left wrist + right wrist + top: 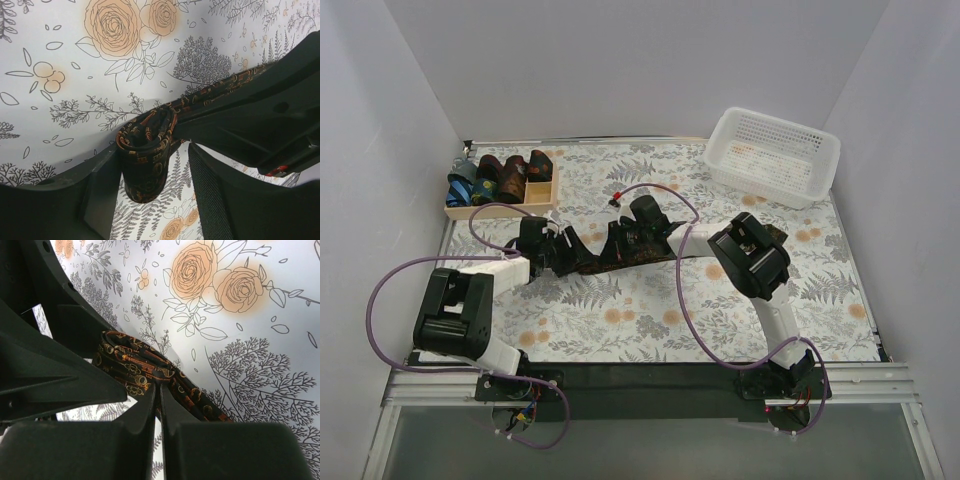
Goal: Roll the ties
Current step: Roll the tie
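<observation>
A dark brown-black tie with small orange patterns (592, 266) lies across the middle of the floral table. In the left wrist view its rolled end (147, 155) stands between the fingers of my left gripper (155, 165). The jaws are open; the roll rests against the left finger (95, 195), and a gap separates it from the right finger (215, 200). My right gripper (159, 390) is shut on the flat part of the tie (135, 365) just beside the roll. In the top view the left gripper (560, 252) and right gripper (620, 240) sit close together.
A shallow wooden tray (546, 207) at the back left holds several rolled ties (500, 180). A white mesh basket (775, 155) stands at the back right. The tie's free length runs right under the right arm. White walls enclose the table.
</observation>
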